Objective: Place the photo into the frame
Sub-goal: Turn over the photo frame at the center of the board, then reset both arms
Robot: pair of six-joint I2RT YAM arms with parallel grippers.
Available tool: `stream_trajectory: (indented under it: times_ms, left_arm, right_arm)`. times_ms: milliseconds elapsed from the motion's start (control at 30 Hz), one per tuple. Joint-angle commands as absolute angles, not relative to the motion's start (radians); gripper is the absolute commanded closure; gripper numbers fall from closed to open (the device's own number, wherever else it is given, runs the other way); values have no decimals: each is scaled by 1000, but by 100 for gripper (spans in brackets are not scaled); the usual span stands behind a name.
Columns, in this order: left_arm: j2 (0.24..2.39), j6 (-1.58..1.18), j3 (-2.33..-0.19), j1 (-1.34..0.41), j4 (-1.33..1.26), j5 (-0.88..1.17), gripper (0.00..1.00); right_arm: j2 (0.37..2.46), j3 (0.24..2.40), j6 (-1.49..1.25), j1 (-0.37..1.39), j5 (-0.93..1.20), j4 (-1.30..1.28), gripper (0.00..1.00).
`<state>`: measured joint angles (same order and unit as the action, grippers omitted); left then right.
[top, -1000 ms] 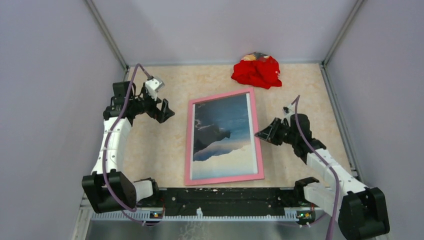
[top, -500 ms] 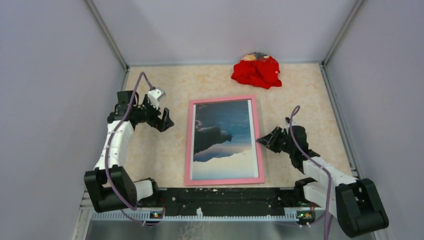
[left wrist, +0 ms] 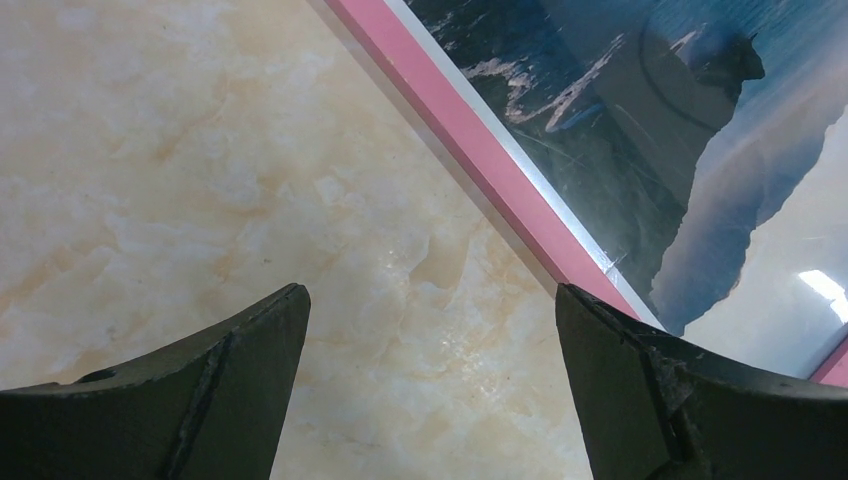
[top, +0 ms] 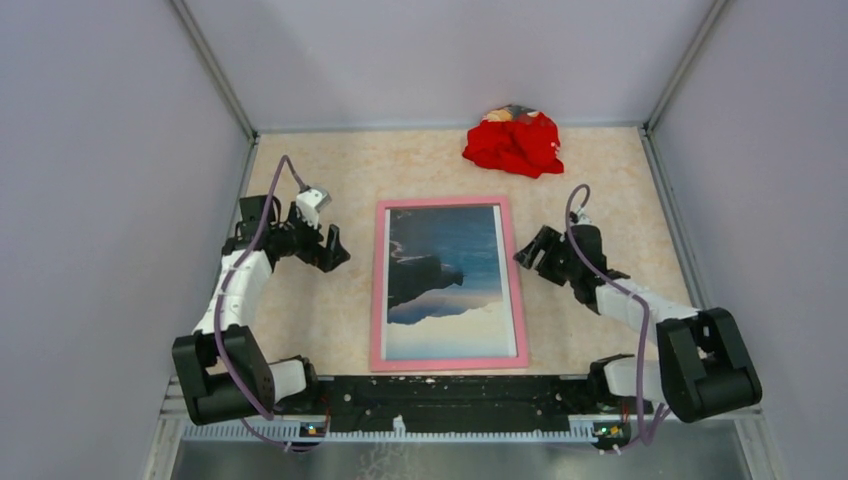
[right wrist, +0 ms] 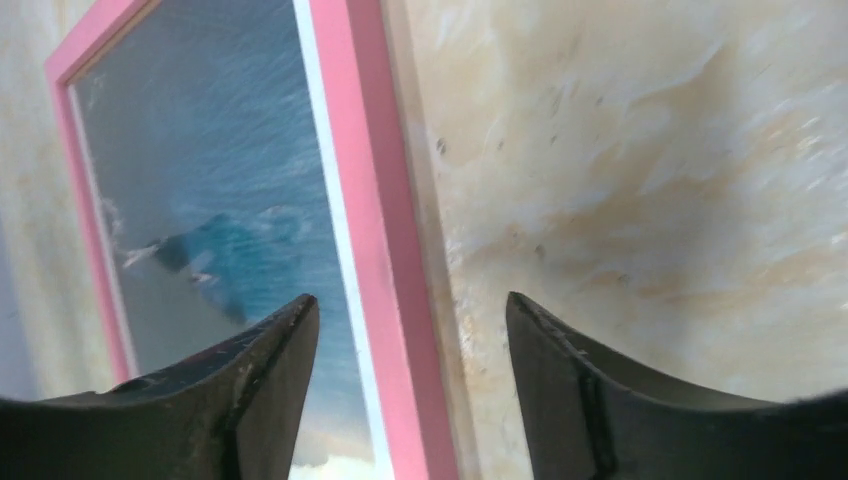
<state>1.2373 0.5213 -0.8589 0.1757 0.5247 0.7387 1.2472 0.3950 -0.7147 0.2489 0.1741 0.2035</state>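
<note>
The frame [top: 376, 300] lies flat in the middle of the table [top: 320, 330], pink side up. Its long sides run from the top of the overhead picture down to the bottom. The photo [top: 450, 270] sits inside it and fills the opening, so the job looks about done.

The right gripper [top: 528, 256] is the nearer one. It is just beside the frame's right long side, a bit above the middle of the picture. The frame lies to the left of it. Its two fingers are apart and hold nothing. In the right wrist picture the pink side runs up between them.

The left gripper [top: 333, 248] is on the other side, near the left long side but with some bare table between. Its fingers are wide apart and hold nothing too.

The photo shows blue sea at the top, dark cliffs in the middle and a pale part at the bottom. A thin white line runs down each long side of it, just inside the pink. It looks flat and a little shiny.

A red cloth heap [top: 513, 143] sits at the top, well apart from the frame.
</note>
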Motion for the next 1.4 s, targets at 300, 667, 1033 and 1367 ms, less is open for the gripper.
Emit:
stream_trajectory:
  times_ms: [300, 667, 1033, 1367]
  left_arm:
    - [1397, 335, -746, 188, 196, 729, 1]
    - [1452, 120, -516, 189, -461, 666, 1]
    - [1532, 55, -407, 185, -919, 697, 1]
    - [1515, 51, -236, 175, -1229, 642, 1]
  right_arm:
    - [948, 447, -535, 256, -381, -81, 1]
    - [779, 296, -458, 239, -715, 172, 1]
    - [854, 189, -184, 227, -765, 540, 1]
    - [1303, 182, -30, 205, -689, 1108, 1]
